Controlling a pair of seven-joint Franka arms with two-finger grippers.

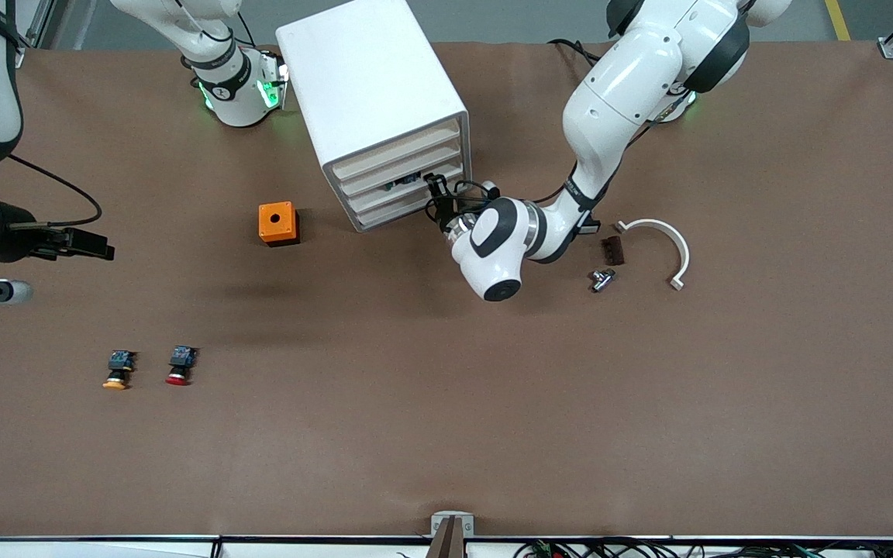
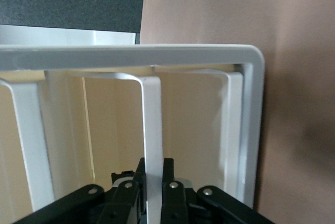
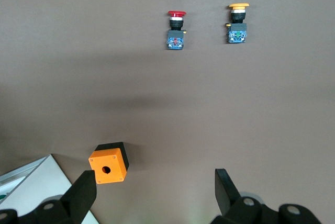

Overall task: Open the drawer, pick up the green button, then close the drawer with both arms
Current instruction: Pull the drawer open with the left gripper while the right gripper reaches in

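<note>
The white cabinet [image 1: 373,85] stands near the robots' bases, its four drawer fronts facing the front camera. My left gripper [image 1: 437,195] is at the third drawer [image 1: 408,190] from the top, which stands slightly out. In the left wrist view my left gripper [image 2: 153,178] is shut on that drawer's thin white front edge [image 2: 153,124], one finger on each face. A small dark and green thing [image 1: 404,182] shows in the drawer's gap; I cannot tell whether it is the green button. My right gripper [image 1: 101,248] [image 3: 154,187] is open and empty over the table at the right arm's end.
An orange box [image 1: 277,223] [image 3: 107,164] with a round hole sits beside the cabinet. A red-capped button [image 1: 179,366] [image 3: 176,29] and an orange-capped one [image 1: 117,370] [image 3: 238,22] lie nearer the front camera. A white curved piece [image 1: 667,244], a brown block [image 1: 611,249] and a metal part [image 1: 601,279] lie by the left arm.
</note>
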